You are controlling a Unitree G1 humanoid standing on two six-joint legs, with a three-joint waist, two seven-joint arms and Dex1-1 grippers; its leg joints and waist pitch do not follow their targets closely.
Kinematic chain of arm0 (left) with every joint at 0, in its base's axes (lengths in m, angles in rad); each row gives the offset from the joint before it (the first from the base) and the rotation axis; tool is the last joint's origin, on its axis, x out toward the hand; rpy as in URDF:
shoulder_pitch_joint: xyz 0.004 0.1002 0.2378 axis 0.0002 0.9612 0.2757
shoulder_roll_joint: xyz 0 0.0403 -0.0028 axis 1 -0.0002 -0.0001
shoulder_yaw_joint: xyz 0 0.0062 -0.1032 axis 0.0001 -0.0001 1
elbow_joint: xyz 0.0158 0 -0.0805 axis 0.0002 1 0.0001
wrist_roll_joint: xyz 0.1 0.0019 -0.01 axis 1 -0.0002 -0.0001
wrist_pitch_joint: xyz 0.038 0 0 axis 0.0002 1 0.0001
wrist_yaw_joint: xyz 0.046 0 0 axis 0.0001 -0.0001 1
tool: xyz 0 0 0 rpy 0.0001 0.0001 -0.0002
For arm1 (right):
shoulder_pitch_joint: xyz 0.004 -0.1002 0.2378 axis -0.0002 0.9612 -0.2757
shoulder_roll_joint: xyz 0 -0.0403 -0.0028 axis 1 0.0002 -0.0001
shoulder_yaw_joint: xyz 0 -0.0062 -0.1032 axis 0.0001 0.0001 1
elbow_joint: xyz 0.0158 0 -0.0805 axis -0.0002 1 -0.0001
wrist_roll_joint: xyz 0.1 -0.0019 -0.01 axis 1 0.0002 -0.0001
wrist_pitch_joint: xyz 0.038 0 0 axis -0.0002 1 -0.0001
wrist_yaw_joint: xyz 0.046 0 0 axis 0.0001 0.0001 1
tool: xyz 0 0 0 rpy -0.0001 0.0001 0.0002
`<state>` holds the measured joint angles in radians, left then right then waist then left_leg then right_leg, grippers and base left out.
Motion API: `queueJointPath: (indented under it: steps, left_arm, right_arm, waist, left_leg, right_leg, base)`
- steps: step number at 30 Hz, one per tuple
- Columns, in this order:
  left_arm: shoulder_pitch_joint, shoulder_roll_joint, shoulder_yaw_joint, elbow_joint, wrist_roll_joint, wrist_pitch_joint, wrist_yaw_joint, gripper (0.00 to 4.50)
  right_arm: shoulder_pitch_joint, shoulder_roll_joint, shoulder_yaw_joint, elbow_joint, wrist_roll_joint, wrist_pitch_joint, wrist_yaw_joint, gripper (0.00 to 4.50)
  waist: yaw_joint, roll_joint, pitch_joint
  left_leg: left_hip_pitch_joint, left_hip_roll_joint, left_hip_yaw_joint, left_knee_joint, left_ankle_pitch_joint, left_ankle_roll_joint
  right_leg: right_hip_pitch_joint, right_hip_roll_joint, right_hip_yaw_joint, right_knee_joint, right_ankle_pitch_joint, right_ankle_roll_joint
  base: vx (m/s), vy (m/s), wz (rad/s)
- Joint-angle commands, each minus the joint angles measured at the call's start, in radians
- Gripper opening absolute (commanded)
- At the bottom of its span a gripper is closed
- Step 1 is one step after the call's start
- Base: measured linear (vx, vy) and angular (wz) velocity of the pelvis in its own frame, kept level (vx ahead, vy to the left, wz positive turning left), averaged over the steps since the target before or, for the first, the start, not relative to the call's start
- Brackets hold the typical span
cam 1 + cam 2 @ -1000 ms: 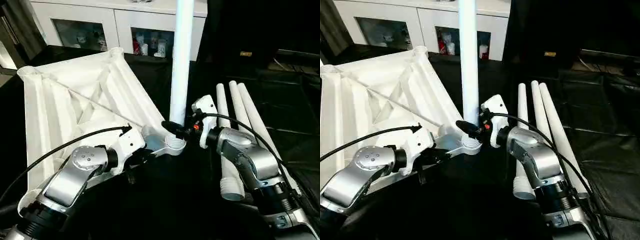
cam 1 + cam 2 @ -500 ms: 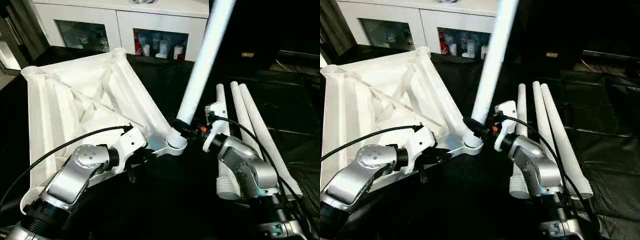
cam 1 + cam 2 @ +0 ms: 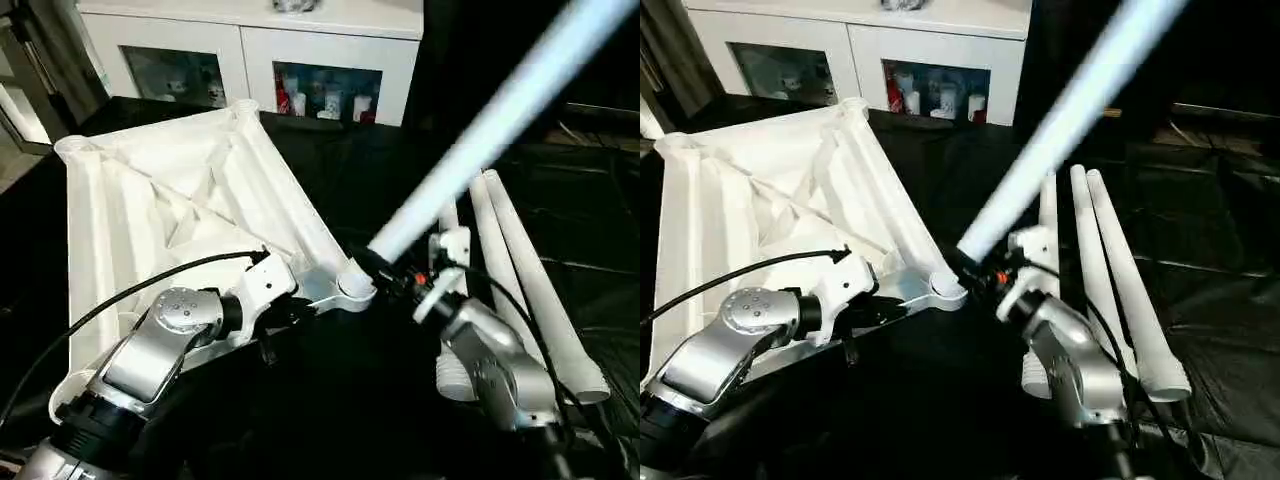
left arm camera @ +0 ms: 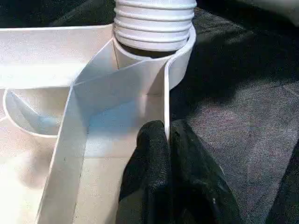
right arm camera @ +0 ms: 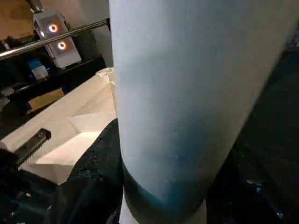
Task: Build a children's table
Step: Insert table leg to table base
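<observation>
The tabletop [image 3: 180, 200] lies underside up on the black-draped surface [image 3: 340, 420], ribs exposed, with its near corner socket [image 3: 352, 288] pointing toward the robot. One leg [image 3: 480, 135] has its threaded end at that socket but leans steeply away to the right, so it is judged not seated. Three further legs [image 3: 520, 270] lie side by side on the surface to the right, untouched. Assessment: no leg is confirmed fitted; four remain to be secured (the first is in hand).

The left claw [image 4: 167, 154] is clenched on a thin upright rib of the tabletop just beside the socket, steadying it. The right claw [image 5: 159, 186] grasps the leaning leg near its lower end, black fingers [image 5: 100, 163] on both sides.

The left wrist view shows the leg's ribbed thread [image 4: 155, 23] sitting in the socket mouth, which the head views do not resolve. The head views alone give the leg's tilt and the spare legs.
</observation>
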<state>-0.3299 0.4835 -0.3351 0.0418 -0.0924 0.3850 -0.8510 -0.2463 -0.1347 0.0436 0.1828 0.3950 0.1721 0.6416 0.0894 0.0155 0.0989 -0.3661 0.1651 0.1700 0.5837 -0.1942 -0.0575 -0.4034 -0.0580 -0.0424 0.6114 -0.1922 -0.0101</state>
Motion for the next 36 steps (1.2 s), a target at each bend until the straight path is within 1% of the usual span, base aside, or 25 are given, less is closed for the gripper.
queueJointPath:
  steps: [1,2,3,7,9,11,12,13,15,16,17,18,19,20,21,22,23,24,25,26,27,32,33,35,36]
  left_arm:
    - [-0.023,0.020,0.029,0.036,0.030,-0.006,0.024,0.00]
    - [-0.023,0.021,0.026,0.037,0.032,-0.010,0.020,0.00]
    - [-0.023,0.021,0.026,0.038,0.032,-0.012,0.019,0.00]
    - [-0.022,0.019,0.020,0.035,0.033,-0.014,0.015,0.00]
    - [-0.019,0.018,0.013,0.033,0.034,-0.019,0.011,0.00]
    - [-0.018,0.018,0.012,0.032,0.034,-0.020,0.009,0.00]
    - [-0.017,0.018,0.010,0.031,0.033,-0.020,0.007,0.00]
    - [-0.016,0.021,0.006,0.028,0.033,-0.021,0.001,0.00]
    - [-0.016,0.021,0.006,0.028,0.033,-0.021,0.001,0.00]
    - [-0.015,0.022,0.004,0.027,0.034,-0.022,-0.003,0.00]
    - [-0.015,0.022,0.004,0.027,0.034,-0.022,-0.003,0.00]
    - [-0.016,0.027,-0.002,0.023,0.034,-0.024,-0.018,0.00]
    - [-0.016,0.027,-0.002,0.023,0.034,-0.024,-0.018,0.00]
    - [-0.018,0.029,-0.003,0.021,0.033,-0.025,-0.024,0.00]
    - [-0.019,0.031,-0.005,0.020,0.033,-0.025,-0.030,0.00]
    - [-0.019,0.031,-0.005,0.020,0.033,-0.025,-0.030,0.00]
    - [-0.021,0.033,-0.006,0.018,0.033,-0.024,-0.034,0.00]
    - [-0.022,0.034,-0.009,0.013,0.032,-0.022,-0.039,0.00]
    - [-0.022,0.034,-0.009,0.013,0.032,-0.022,-0.039,0.00]
    - [-0.024,0.036,-0.012,0.010,0.033,-0.021,-0.044,0.00]
    - [-0.023,0.038,-0.014,0.003,0.033,-0.019,-0.048,0.00]
    - [-0.018,0.050,-0.026,-0.023,0.029,-0.023,-0.076,0.00]
    - [-0.018,0.052,-0.027,-0.027,0.028,-0.027,-0.081,0.00]
    - [-0.018,0.061,-0.032,-0.041,0.020,-0.051,-0.115,0.00]
    - [-0.018,0.063,-0.033,-0.044,0.017,-0.057,-0.123,0.00]
  right_arm:
    - [0.036,-0.049,0.031,0.034,-0.095,0.033,-0.011,1.89]
    - [0.025,-0.064,0.052,0.021,-0.117,0.037,-0.009,1.89]
    - [0.021,-0.068,0.059,0.019,-0.124,0.039,-0.010,1.89]
    - [-0.022,-0.087,0.091,0.024,-0.139,0.065,0.012,1.89]
    - [-0.056,-0.097,0.117,0.030,-0.148,0.079,0.035,1.89]
    - [-0.063,-0.098,0.123,0.031,-0.148,0.084,0.043,1.89]
    - [-0.068,-0.101,0.128,0.032,-0.148,0.089,0.050,1.89]
    - [-0.086,-0.108,0.147,0.046,-0.156,0.095,0.072,1.89]
    - [-0.086,-0.108,0.147,0.046,-0.156,0.095,0.072,1.89]
    - [-0.095,-0.113,0.157,0.055,-0.162,0.095,0.081,1.89]
    - [-0.095,-0.113,0.157,0.055,-0.162,0.095,0.081,1.89]
    - [-0.125,-0.120,0.182,0.093,-0.175,0.095,0.120,1.89]
    - [-0.125,-0.120,0.182,0.093,-0.175,0.095,0.120,1.89]
    - [-0.140,-0.120,0.191,0.115,-0.178,0.098,0.138,1.89]
    - [-0.155,-0.119,0.200,0.141,-0.184,0.095,0.154,1.89]
    - [-0.155,-0.119,0.200,0.141,-0.184,0.095,0.154,1.89]
    - [-0.168,-0.120,0.207,0.161,-0.191,0.091,0.165,1.89]
    - [-0.180,-0.121,0.215,0.182,-0.201,0.084,0.175,1.89]
    - [-0.180,-0.121,0.215,0.182,-0.201,0.084,0.175,1.89]
    - [-0.195,-0.123,0.223,0.205,-0.209,0.079,0.191,1.89]
    - [-0.202,-0.125,0.229,0.216,-0.214,0.076,0.202,1.89]
    - [-0.223,-0.148,0.256,0.251,-0.225,0.048,0.272,1.89]
    - [-0.223,-0.151,0.257,0.252,-0.223,0.040,0.285,1.89]
    - [-0.218,-0.164,0.256,0.257,-0.217,0.007,0.340,1.89]
    - [-0.217,-0.166,0.257,0.258,-0.216,0.002,0.350,1.89]
  waist:
    - [0.002,-0.001,-0.051]
    - [0.003,-0.001,-0.051]
    - [0.003,-0.001,-0.051]
    - [0.001,-0.003,-0.051]
    - [0.000,-0.008,-0.054]
    - [0.000,-0.007,-0.054]
    - [0.000,-0.010,-0.056]
    - [0.000,-0.010,-0.056]
    - [-0.001,-0.008,-0.057]
    - [0.000,-0.008,-0.057]
    - [-0.001,-0.008,-0.057]
    - [-0.002,-0.014,-0.060]
    - [-0.003,-0.018,-0.056]
    - [-0.005,-0.014,-0.056]
    - [-0.005,-0.012,-0.056]
    - [-0.006,-0.012,-0.055]
    - [-0.006,-0.017,-0.052]
    - [-0.007,-0.016,-0.052]
    - [-0.008,-0.017,-0.048]
    - [-0.009,-0.018,-0.049]
    - [-0.012,-0.019,-0.043]
    - [-0.017,-0.021,-0.030]
    - [-0.018,-0.020,-0.031]
    - [-0.017,-0.022,-0.027]
    - [-0.018,-0.023,-0.023]
  left_leg:
    - [0.006,0.061,-0.027,-0.089,-0.278,0.009]
    - [0.007,0.061,-0.027,-0.089,-0.279,0.008]
    - [0.005,0.061,-0.028,-0.089,-0.276,0.007]
    - [0.007,0.061,-0.028,-0.088,-0.286,0.009]
    - [0.006,0.061,-0.027,-0.087,-0.275,0.011]
    - [0.006,0.061,-0.028,-0.087,-0.274,0.012]
    - [0.006,0.062,-0.027,-0.087,-0.268,0.014]
    - [0.006,0.062,-0.027,-0.087,-0.268,0.014]
    - [0.003,0.062,-0.027,-0.087,-0.258,0.015]
    - [0.007,0.061,-0.025,-0.085,-0.259,0.015]
    - [0.005,0.062,-0.026,-0.086,-0.258,0.014]
    - [0.005,0.062,-0.025,-0.085,-0.253,0.015]
    - [0.004,0.062,-0.025,-0.086,-0.255,0.017]
    - [0.002,0.061,-0.027,-0.087,-0.256,0.018]
    - [0.006,0.062,-0.026,-0.086,-0.272,0.016]
    - [0.008,0.062,-0.026,-0.086,-0.281,0.013]
    - [0.007,0.063,-0.027,-0.088,-0.284,0.010]
    - [0.008,0.062,-0.027,-0.088,-0.287,0.010]
    - [0.007,0.063,-0.028,-0.090,-0.295,0.010]
    - [0.008,0.063,-0.028,-0.089,-0.295,0.010]
    - [0.007,0.062,-0.029,-0.091,-0.311,0.011]
    - [0.011,0.063,-0.032,-0.095,-0.351,0.010]
    - [0.012,0.064,-0.033,-0.095,-0.352,0.010]
    - [0.012,0.065,-0.032,-0.097,-0.350,0.015]
    - [0.009,0.066,-0.032,-0.100,-0.340,0.019]
  right_leg:
    - [0.030,-0.093,0.056,-0.103,-0.461,-0.147]
    - [0.029,-0.092,0.057,-0.103,-0.474,-0.141]
    - [0.030,-0.093,0.056,-0.104,-0.483,-0.136]
    - [0.027,-0.093,0.057,-0.107,-0.517,-0.127]
    - [0.027,-0.092,0.056,-0.106,-0.506,-0.127]
    - [0.028,-0.093,0.056,-0.105,-0.500,-0.129]
    - [0.028,-0.093,0.056,-0.105,-0.489,-0.130]
    - [0.028,-0.093,0.056,-0.105,-0.489,-0.130]
    - [0.031,-0.092,0.055,-0.101,-0.473,-0.136]
    - [0.027,-0.092,0.057,-0.102,-0.462,-0.139]
    - [0.030,-0.091,0.056,-0.101,-0.457,-0.141]
    - [0.031,-0.090,0.055,-0.100,-0.443,-0.143]
    - [0.030,-0.091,0.055,-0.099,-0.443,-0.147]
    - [0.033,-0.091,0.053,-0.097,-0.448,-0.149]
    - [0.028,-0.092,0.054,-0.102,-0.468,-0.148]
    - [0.027,-0.092,0.054,-0.103,-0.477,-0.148]
    - [0.026,-0.092,0.055,-0.103,-0.480,-0.143]
    - [0.027,-0.092,0.055,-0.103,-0.480,-0.143]
    - [0.025,-0.091,0.055,-0.103,-0.483,-0.142]
    - [0.026,-0.092,0.055,-0.103,-0.482,-0.142]
    - [0.022,-0.091,0.055,-0.105,-0.496,-0.141]
    - [0.015,-0.094,0.058,-0.113,-0.560,-0.126]
    - [0.015,-0.094,0.058,-0.113,-0.560,-0.127]
    - [0.014,-0.094,0.059,-0.114,-0.553,-0.126]
    - [0.016,-0.093,0.059,-0.113,-0.531,-0.131]
  base:
    - [0.000,0.000,0.00]
    - [0.000,0.000,0.00]
    - [0.000,0.000,0.00]
    - [0.000,0.000,0.00]
    - [0.000,0.000,0.00]
    - [0.000,0.000,0.00]
    - [0.000,0.000,0.00]
    - [0.000,0.000,0.00]
    - [0.000,0.000,0.00]
    - [0.000,0.000,0.00]
    - [0.000,0.000,0.00]
    - [0.000,0.000,0.00]
    - [0.000,0.000,0.00]
    - [0.000,0.000,0.00]
    - [0.000,0.000,0.00]
    - [0.000,0.000,0.00]
    - [0.000,0.000,0.00]
    - [0.000,0.000,0.00]
    - [0.000,0.000,0.00]
    - [0.000,0.000,0.00]
    - [0.000,0.000,0.00]
    - [0.000,0.000,0.00]
    - [0.000,0.000,0.00]
    - [0.000,0.000,0.00]
    - [0.000,0.000,0.00]
